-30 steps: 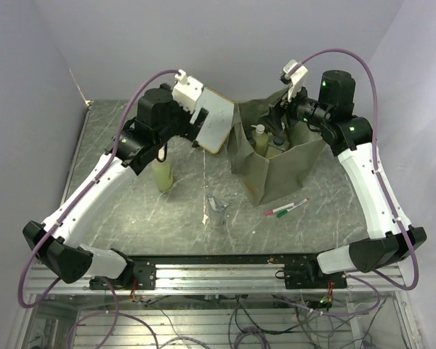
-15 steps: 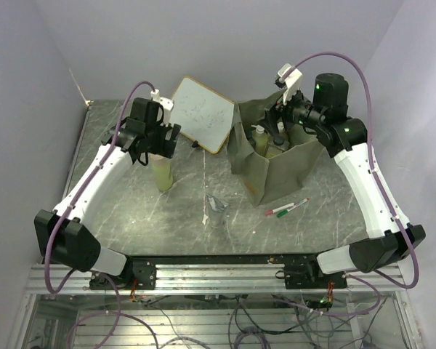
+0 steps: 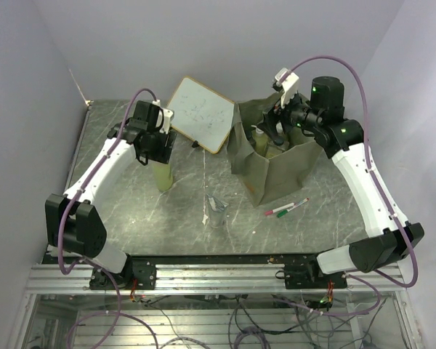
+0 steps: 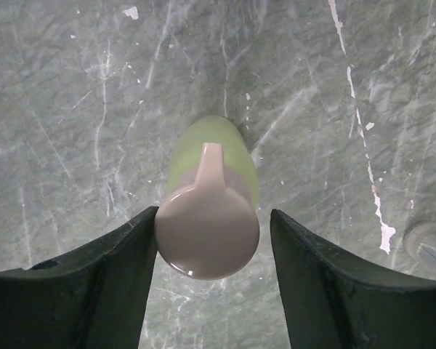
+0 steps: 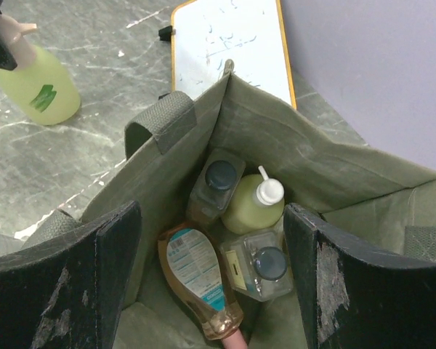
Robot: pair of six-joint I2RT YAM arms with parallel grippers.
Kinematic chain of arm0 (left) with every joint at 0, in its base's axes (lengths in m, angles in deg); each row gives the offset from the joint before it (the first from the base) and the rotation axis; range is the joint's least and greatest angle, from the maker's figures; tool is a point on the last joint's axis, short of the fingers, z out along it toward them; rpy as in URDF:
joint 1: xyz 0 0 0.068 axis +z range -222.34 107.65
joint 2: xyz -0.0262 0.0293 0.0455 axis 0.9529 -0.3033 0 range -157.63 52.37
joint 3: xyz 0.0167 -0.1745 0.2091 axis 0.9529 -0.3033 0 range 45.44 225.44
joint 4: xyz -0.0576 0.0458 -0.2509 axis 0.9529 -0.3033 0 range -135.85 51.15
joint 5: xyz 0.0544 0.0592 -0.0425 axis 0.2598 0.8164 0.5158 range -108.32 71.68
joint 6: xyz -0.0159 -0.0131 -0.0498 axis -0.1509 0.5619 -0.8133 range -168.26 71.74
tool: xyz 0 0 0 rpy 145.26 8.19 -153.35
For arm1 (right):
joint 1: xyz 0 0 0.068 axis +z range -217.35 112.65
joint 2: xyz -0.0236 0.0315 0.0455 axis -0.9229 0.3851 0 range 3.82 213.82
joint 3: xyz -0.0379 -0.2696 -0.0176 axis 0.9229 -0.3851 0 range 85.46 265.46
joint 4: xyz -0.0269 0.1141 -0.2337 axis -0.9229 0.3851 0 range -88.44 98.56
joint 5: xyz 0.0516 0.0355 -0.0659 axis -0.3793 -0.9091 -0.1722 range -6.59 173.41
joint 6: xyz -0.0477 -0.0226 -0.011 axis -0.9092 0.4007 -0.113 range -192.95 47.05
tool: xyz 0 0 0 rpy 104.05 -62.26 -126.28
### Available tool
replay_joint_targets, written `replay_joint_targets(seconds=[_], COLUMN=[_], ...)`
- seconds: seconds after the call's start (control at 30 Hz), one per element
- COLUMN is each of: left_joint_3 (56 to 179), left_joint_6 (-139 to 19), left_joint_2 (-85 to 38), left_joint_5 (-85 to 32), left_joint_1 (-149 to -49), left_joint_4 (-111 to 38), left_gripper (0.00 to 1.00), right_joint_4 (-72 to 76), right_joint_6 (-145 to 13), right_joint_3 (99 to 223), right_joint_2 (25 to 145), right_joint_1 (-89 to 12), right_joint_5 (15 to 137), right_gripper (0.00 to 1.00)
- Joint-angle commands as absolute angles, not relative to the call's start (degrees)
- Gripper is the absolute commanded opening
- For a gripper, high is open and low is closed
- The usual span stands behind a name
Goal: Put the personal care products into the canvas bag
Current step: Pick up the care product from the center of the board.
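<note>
A pale-green bottle with a pinkish cap stands on the table. My left gripper is open around the cap; the left finger touches it and the right finger stands apart. My right gripper is open and empty above the canvas bag. Inside the bag are two clear square bottles, a yellow-green pump bottle and an amber bottle lying down. A clear container stands on the table. No separate orange-pink bottle shows.
A wood-framed whiteboard leans at the back, just left of the bag. Red and green marker pens lie in front of the bag. Walls close in the left, back and right sides.
My left arm has swung away from the whiteboard and come down over the pale-green bottle, jaws now astride its cap. My right gripper has shifted slightly left above the bag.
</note>
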State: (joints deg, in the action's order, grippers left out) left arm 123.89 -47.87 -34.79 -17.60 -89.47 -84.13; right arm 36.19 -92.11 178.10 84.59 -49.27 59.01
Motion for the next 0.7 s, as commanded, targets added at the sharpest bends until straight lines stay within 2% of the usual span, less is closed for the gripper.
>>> replay_joint_targets(seconds=[0.0, 0.17, 0.37, 0.4, 0.67], left_joint_3=[123.3, 123.7, 128.5, 129.6, 138.6], left_joint_6=[-48.3, -48.4, -45.6, -45.0, -40.8], left_joint_2=[-35.4, -35.9, -35.5, -35.3, -32.2], left_joint_5=[-21.0, -21.9, -21.4, -22.7, -31.5], left_joint_1=[-88.9, -88.9, -88.8, -88.9, -88.9], left_joint_4=[-84.7, -84.5, -83.3, -83.0, -84.8], left_gripper=[0.68, 0.51, 0.11, 0.08, 0.07], right_joint_4=[36.0, 35.9, 34.2, 33.6, 33.3], right_joint_6=[-92.9, -93.2, -90.9, -89.9, -89.2], right_joint_3=[176.8, 176.2, 175.0, 174.7, 174.4], right_joint_2=[83.6, 83.0, 82.1, 82.0, 81.9], right_joint_1=[-49.0, -49.1, -50.0, -50.8, -54.6], right_joint_5=[60.0, 60.7, 61.1, 60.4, 59.9], right_gripper=[0.78, 0.78, 0.79, 0.79, 0.79])
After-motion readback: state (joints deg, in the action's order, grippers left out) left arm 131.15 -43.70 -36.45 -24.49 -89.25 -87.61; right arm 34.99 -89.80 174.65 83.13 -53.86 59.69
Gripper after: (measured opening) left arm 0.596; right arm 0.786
